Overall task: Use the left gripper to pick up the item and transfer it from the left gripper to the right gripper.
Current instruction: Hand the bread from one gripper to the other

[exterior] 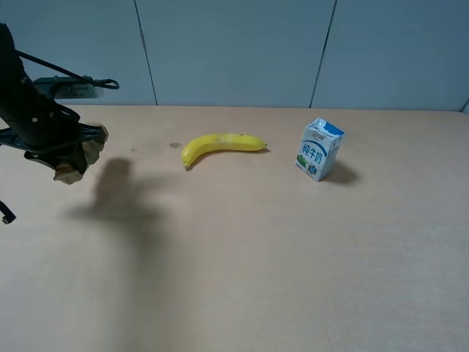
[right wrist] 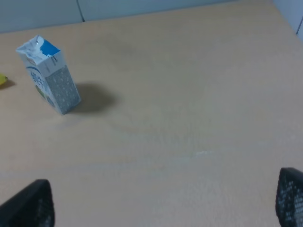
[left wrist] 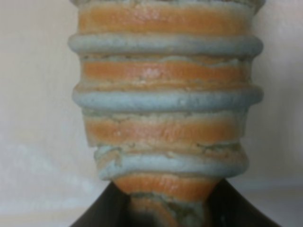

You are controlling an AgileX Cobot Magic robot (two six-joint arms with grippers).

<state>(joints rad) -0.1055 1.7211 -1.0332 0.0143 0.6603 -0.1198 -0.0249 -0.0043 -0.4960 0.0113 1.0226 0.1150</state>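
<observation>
My left gripper [exterior: 77, 150] is at the far left, raised above the table, and is shut on the ridged tan-orange bread roll [exterior: 69, 173]. The roll's ends stick out on either side of the black claw. In the left wrist view the roll [left wrist: 163, 104] fills the frame, with orange bands and pale ridges, pinched between the dark fingers [left wrist: 102, 213] of the gripper [left wrist: 165, 213]. My right gripper [right wrist: 160, 205] is outside the exterior high view. In the right wrist view its two fingertips [right wrist: 28, 205] stand far apart, open and empty, above bare table.
A yellow banana [exterior: 220, 145] lies at the table's middle back. A blue-and-white milk carton [exterior: 319, 149] stands to its right, and also shows in the right wrist view [right wrist: 49, 80]. The light wooden table [exterior: 256, 257] ends at a grey wall behind.
</observation>
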